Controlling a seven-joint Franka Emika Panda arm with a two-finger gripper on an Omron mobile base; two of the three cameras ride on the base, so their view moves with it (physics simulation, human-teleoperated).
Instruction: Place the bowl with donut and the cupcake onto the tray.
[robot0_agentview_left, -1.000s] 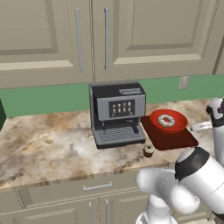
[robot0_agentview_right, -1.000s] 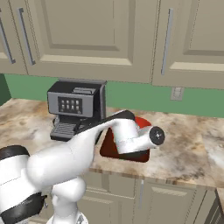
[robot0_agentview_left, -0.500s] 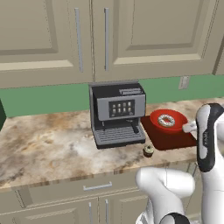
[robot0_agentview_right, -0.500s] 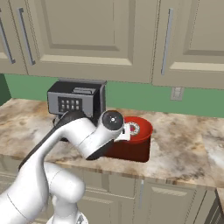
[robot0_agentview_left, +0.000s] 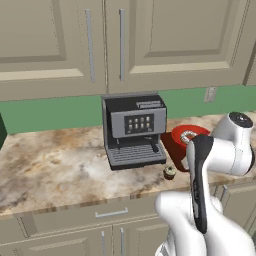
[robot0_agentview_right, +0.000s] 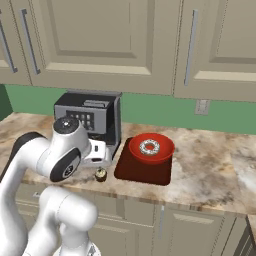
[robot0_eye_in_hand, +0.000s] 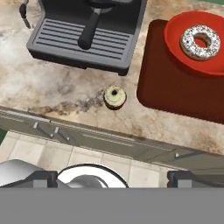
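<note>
The bright red bowl (robot0_agentview_right: 162, 145) rests on the far part of the dark red tray (robot0_agentview_right: 142, 170), with the sprinkled donut (robot0_agentview_right: 149, 147) inside it. In the hand view the bowl (robot0_eye_in_hand: 175, 33) and donut (robot0_eye_in_hand: 189, 43) are at the top right, on the tray (robot0_eye_in_hand: 175, 92). The cupcake (robot0_eye_in_hand: 115, 96) stands alone on the counter, just left of the tray and in front of the coffee machine. It also shows as a small cupcake (robot0_agentview_left: 169, 172) (robot0_agentview_right: 101, 174) near the counter's front edge. My gripper (robot0_eye_in_hand: 117, 178) is open and holds nothing, high above the counter's front edge, nearer than the cupcake.
A black coffee machine (robot0_agentview_left: 134, 127) stands left of the tray, its drip tray (robot0_eye_in_hand: 83, 39) right behind the cupcake. The marble counter (robot0_agentview_right: 210, 165) stretches to both sides. Cabinet doors hang above and drawers (robot0_eye_in_hand: 109, 140) run under the counter edge.
The arm has swung away from the tray to the left and pulled back, so the hand now looks down at the cupcake. Bowl, donut and cupcake have stayed in place.
</note>
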